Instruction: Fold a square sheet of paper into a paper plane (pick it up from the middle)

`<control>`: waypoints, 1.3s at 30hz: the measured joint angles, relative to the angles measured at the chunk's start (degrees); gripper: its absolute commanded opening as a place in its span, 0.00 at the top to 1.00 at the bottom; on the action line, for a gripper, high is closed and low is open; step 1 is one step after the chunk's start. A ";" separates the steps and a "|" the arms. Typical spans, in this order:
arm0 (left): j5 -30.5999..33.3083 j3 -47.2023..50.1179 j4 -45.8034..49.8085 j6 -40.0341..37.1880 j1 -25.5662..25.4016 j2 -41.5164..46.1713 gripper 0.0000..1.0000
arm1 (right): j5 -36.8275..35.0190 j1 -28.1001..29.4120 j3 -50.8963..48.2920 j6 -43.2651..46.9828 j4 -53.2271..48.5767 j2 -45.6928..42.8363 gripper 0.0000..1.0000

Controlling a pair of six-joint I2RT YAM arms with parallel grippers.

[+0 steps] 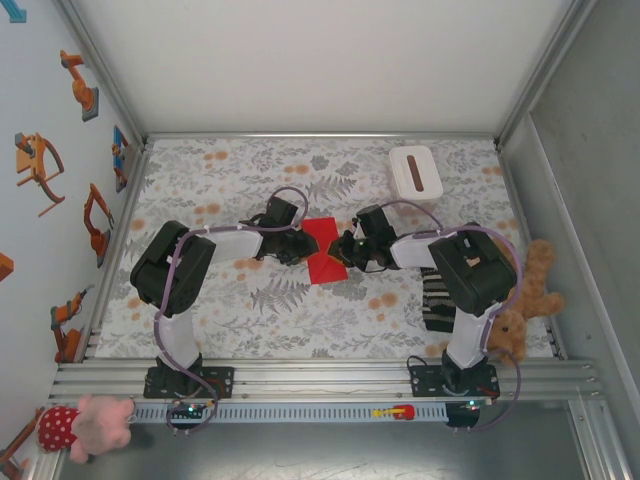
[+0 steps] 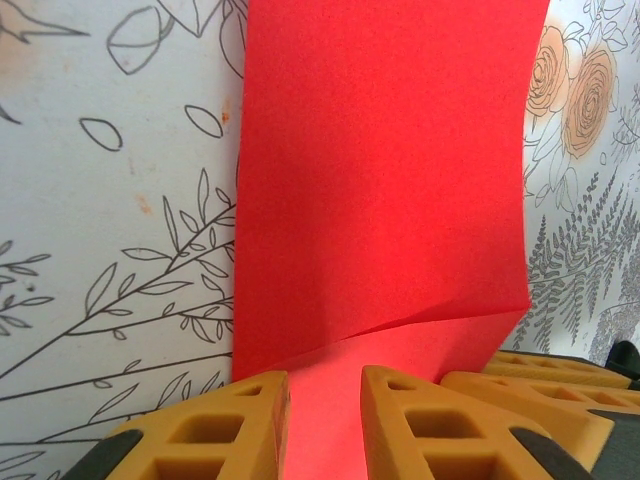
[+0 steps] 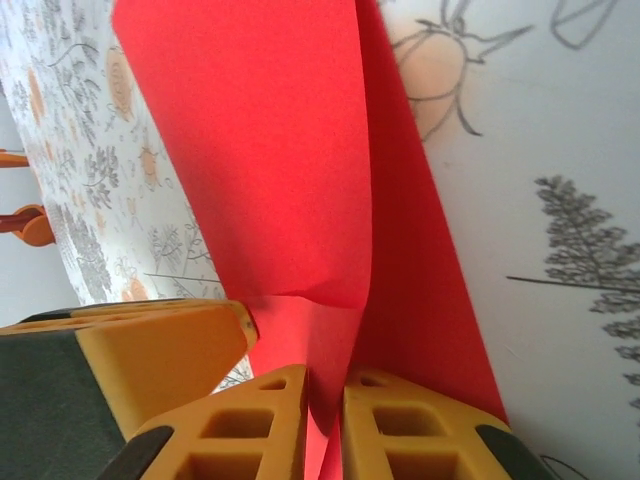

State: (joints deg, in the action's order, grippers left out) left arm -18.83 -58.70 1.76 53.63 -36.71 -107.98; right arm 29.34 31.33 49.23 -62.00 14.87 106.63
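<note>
Square sheet of paper (image 1: 325, 252) mid-counter (image 1: 250, 320), a gripper at each side.
Long axis runs 12–6. Left gripper (image 1: 300, 247) at its 9, can't tell if it's gripping; right gripper (image 1: 347, 250) at 3, closing on it.

no legible text, no labels, brands, numbers or signs

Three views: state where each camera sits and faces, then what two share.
Top external: above and behind the arms, looking down on the table, left pincer and right pincer.
Left wrist: on the left arm, looking along its fingers at the square sheet of paper.
Right wrist: on the right arm, looking along its fingers at that sheet.
Shared: both wrist views show the sheet against the table.
</note>
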 measured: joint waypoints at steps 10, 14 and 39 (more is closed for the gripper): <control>0.07 0.00 0.02 0.00 0.00 0.04 0.74 | 0.17 0.00 -0.02 -1.38 4.07 1.29 0.86; 0.20 0.00 0.17 0.00 0.00 0.15 0.73 | 0.44 0.00 -0.02 -1.62 4.11 2.23 0.90; 3.21 16.85 -13.57 5.64 3.23 33.44 0.12 | 4.96 -3.78 0.59 6.75 7.96 -18.29 1.00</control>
State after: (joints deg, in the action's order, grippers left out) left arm -15.62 -41.85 -11.81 59.27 -33.47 -74.54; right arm 34.30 27.55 49.82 -55.24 22.83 88.33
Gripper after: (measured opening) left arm 0.843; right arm 0.049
